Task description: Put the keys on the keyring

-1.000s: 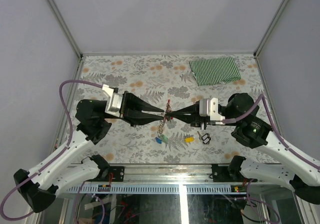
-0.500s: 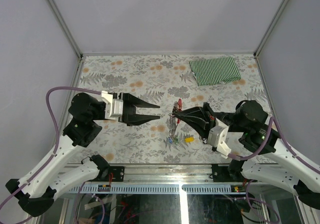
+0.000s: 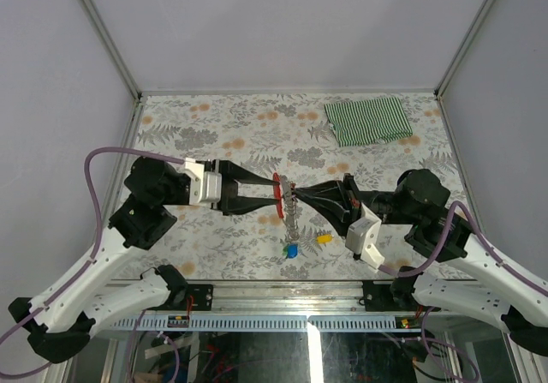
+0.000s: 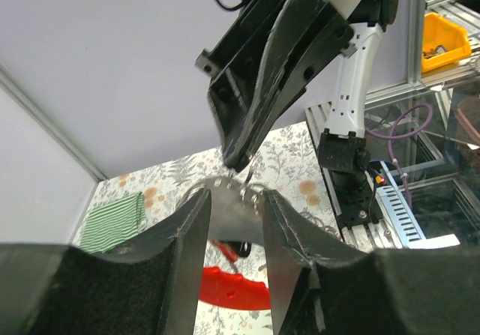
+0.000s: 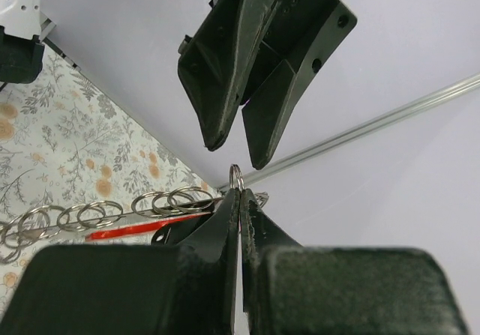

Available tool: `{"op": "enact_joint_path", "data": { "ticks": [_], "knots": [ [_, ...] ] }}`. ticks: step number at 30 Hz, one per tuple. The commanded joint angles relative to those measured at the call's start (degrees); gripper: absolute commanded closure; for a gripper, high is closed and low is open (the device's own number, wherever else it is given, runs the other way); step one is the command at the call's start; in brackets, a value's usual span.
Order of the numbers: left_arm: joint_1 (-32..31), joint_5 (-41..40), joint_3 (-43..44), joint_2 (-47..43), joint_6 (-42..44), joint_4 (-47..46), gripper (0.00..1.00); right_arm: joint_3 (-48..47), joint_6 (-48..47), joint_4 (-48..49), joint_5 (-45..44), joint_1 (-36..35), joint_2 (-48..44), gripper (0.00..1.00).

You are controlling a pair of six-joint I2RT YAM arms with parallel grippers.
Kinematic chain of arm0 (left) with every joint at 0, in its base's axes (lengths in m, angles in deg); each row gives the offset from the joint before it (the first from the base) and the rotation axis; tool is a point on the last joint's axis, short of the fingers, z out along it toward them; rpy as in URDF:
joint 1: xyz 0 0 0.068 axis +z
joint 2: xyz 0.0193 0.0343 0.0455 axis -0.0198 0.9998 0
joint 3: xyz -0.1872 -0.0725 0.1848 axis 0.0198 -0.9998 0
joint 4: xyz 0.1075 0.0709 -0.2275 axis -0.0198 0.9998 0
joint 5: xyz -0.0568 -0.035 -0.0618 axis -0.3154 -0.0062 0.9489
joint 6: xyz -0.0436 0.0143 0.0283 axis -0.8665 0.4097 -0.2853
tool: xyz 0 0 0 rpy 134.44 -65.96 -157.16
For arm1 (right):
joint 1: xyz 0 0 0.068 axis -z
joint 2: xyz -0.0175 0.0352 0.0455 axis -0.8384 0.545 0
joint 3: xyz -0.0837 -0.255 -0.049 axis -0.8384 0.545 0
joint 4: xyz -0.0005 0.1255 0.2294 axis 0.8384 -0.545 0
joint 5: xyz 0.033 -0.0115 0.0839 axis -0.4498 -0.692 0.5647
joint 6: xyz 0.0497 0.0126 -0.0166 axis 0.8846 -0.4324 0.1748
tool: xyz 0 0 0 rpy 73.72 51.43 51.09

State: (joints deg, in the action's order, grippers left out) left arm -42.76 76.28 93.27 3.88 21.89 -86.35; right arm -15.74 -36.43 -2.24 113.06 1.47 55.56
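Observation:
My right gripper [image 3: 297, 194] is shut on a silver ring [image 5: 236, 177] at the top of the keyring's chain [image 3: 291, 216]. It holds the chain above the table. The red clip [image 3: 278, 191] hangs at the upper end of the chain. The blue key [image 3: 292, 250] dangles at the bottom end, with a bit of green beside it. My left gripper [image 3: 271, 192] is open, with its fingertips on either side of the red clip [image 4: 225, 290]. The yellow key [image 3: 324, 238] lies loose on the table under the right arm.
A green striped cloth [image 3: 368, 120] lies at the back right of the floral table top [image 3: 214, 126]. The metal frame rail [image 3: 282, 287] runs along the near edge. The small black loop is hidden, probably under the right arm.
My left gripper, drawn back half a second ago, has moved right and now brackets the red clip. My right gripper has shifted left with the keyring, and the dangling keys have swung with it.

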Motion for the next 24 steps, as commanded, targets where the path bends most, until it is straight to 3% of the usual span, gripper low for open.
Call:
{"op": "enact_joint_path", "data": {
  "ticks": [1, 9, 24],
  "knots": [
    [-4.4, -5.8, 3.4, 0.6, 6.6, 4.5, 0.65, -2.7, -1.0, 2.1, -1.8, -0.3, 0.2, 1.0],
    [-9.9, -15.4, 4.4, 0.1, 14.0, 9.8, 0.67, -3.8, -0.6, 0.4, -2.8, -0.4, 0.8, 1.0],
    [-11.8, -19.2, 6.4, 2.3, 17.0, 13.5, 0.78, -4.8, 2.5, -0.5, -3.4, -0.3, 1.4, 1.0]
  ]
}}
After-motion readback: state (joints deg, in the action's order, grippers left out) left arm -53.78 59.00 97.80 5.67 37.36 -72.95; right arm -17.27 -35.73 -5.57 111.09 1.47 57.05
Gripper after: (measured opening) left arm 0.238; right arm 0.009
